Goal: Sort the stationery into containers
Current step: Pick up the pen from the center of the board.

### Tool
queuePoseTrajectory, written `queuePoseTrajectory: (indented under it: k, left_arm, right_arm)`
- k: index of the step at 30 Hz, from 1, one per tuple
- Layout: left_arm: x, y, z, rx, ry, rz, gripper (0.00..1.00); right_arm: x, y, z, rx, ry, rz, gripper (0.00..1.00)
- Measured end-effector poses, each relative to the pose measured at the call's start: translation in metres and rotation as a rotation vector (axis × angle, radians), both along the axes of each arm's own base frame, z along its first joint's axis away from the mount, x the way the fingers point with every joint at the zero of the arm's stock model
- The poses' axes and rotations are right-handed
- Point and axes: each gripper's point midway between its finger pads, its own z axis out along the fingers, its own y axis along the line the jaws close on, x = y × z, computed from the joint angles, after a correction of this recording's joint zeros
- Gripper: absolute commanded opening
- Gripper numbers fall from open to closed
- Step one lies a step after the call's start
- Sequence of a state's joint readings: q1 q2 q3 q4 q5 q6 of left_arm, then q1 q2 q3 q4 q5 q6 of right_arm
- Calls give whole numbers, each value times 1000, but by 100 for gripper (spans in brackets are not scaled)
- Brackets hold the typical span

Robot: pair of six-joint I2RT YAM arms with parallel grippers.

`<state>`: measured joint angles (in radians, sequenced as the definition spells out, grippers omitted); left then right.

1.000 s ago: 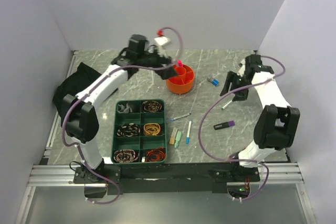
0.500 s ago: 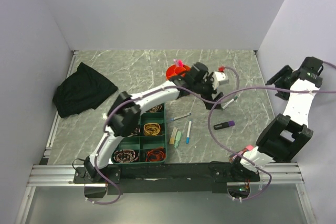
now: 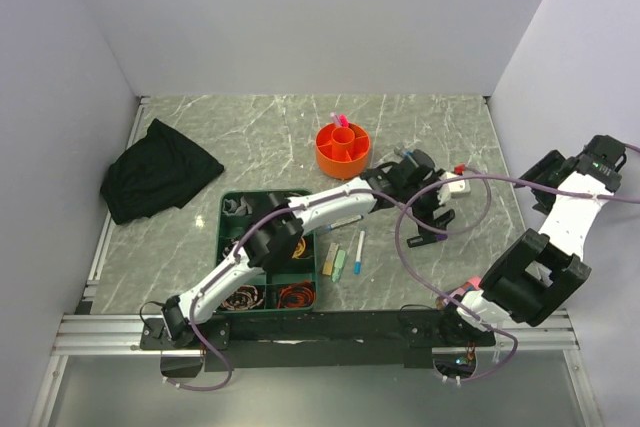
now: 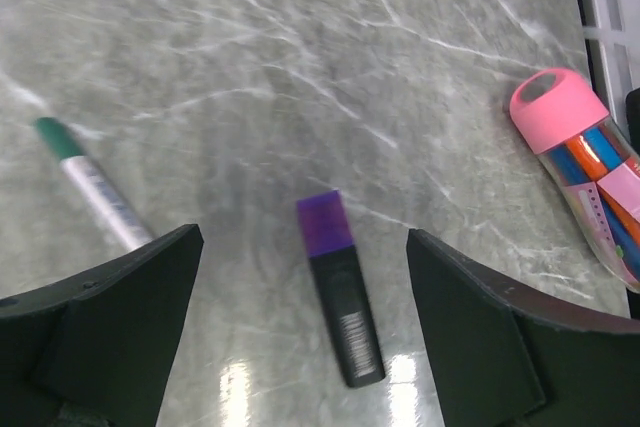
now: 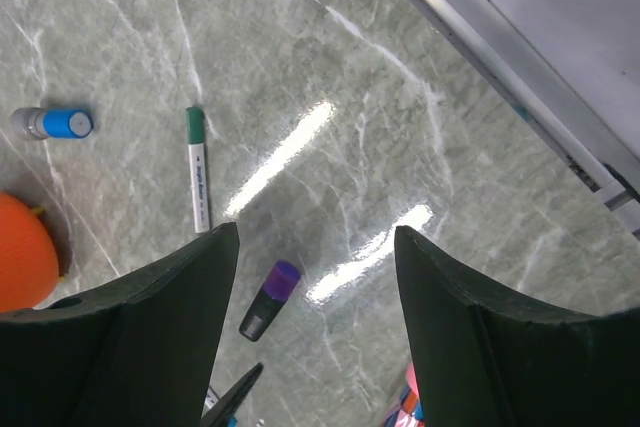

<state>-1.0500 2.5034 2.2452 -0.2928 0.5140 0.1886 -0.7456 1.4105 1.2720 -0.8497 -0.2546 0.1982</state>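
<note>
Top external view: the orange pot [image 3: 342, 152] stands toward the back of the marble table [image 3: 250, 127] with one pink pen [image 3: 340, 123] upright in it. Whether anything else lies inside I cannot tell from this angle. Sorting looks barely begun: two pale blocks [image 3: 336, 263] and a blue-tipped pen [image 3: 358, 252] lie untouched just beside the green tray [image 3: 221, 247]. The left arm [image 3: 300, 209] stretches across to their right. A second ago its wrist was at the pot's rim, and since then it has swung past the pot toward the front right. The right arm [image 3: 568, 193], which then reached in over the table, is folded back by the right wall.

Left wrist view: the left gripper [image 4: 303, 235] hangs with jaws wide apart above the purple-capped black highlighter [image 4: 340, 292]. It lies flat between them, and neither finger touches it. A green-capped pen [image 4: 95, 187] lies off to one side.

Right wrist view: the right gripper [image 5: 316, 237] is spread and empty, high above the table. Below lie the same pen and highlighter, and a small blue-capped piece [image 5: 55, 123] sits near the pot. None of the three is sorted yet. The highlighter looks like the next pick.
</note>
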Motion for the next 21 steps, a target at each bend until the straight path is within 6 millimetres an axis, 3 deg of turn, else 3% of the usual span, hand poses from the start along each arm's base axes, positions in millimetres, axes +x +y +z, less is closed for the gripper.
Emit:
queuePoseTrajectory:
  k: [9, 17, 21]
  left_arm:
    - [-23, -11, -46, 80, -9, -5, 77]
    - [-20, -11, -66, 114, -25, 31, 73]
    - [-17, -12, -75, 121, -32, 43, 55]
  right_arm:
    - [-2, -6, -5, 4, 12, 8, 70]
    - [0, -1, -9, 28, 2, 39, 69]
    - [1, 9, -14, 69, -10, 78, 68]
